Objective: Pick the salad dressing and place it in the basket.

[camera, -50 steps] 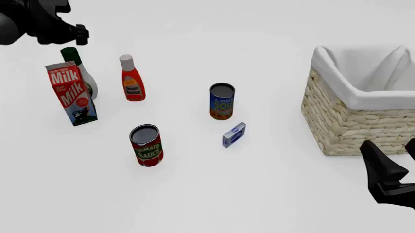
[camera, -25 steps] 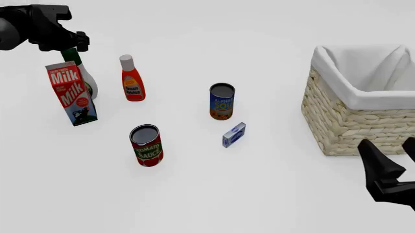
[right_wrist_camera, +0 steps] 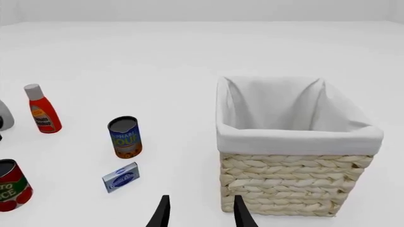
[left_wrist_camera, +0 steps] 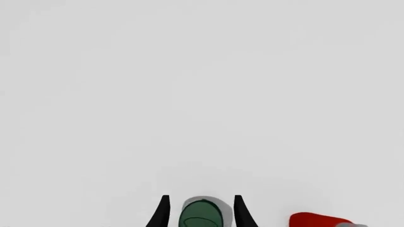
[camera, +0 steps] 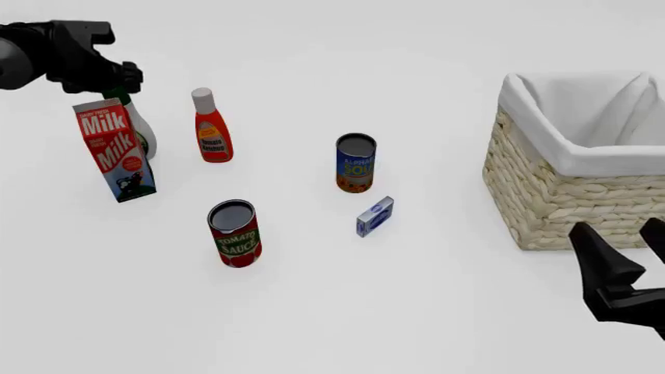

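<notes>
The basket [camera: 582, 148] stands at the desk's [camera: 416, 312] right side, the right hand [camera: 624, 261] low in front of it, fingers spread wide, holding nothing. Far left, the dressing [camera: 140, 128] stands upright behind the milk carton [camera: 112, 149]. The left hand [left_wrist_camera: 200, 215] is over it, its fingers [left_wrist_camera: 162, 215] open on either side of the green cap [left_wrist_camera: 200, 216].
</notes>
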You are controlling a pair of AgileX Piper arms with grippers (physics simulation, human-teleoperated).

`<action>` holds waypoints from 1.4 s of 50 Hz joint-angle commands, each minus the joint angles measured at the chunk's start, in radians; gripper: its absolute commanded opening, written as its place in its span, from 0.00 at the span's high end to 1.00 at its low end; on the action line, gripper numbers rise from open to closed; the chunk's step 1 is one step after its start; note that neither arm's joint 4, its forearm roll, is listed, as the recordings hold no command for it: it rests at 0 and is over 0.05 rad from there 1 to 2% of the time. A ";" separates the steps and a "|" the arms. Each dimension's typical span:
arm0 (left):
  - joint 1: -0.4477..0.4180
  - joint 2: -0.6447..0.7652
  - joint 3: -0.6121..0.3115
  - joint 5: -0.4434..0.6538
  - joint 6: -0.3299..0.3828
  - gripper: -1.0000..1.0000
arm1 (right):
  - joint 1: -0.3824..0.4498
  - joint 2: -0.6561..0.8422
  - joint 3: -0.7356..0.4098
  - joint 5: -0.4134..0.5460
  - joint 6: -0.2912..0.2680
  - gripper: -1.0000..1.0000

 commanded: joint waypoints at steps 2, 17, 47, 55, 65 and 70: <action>0.007 -0.003 0.030 -0.019 0.001 0.00 | 0.008 0.017 0.000 -0.018 -0.002 0.00; 0.012 -0.031 0.069 -0.065 -0.012 1.00 | 0.010 0.054 0.000 -0.056 -0.005 0.00; 0.135 -0.204 0.076 -0.164 -0.047 1.00 | 0.002 -0.015 0.000 0.015 0.000 0.00; 0.086 -0.245 0.021 -0.136 -0.058 1.00 | 0.003 -0.002 0.000 0.001 0.000 0.00; 0.001 -0.294 -0.081 -0.057 -0.063 1.00 | 0.008 0.015 0.000 -0.017 0.007 0.00; -0.053 -0.324 -0.101 -0.031 -0.052 1.00 | 0.009 0.009 0.000 -0.010 0.010 0.00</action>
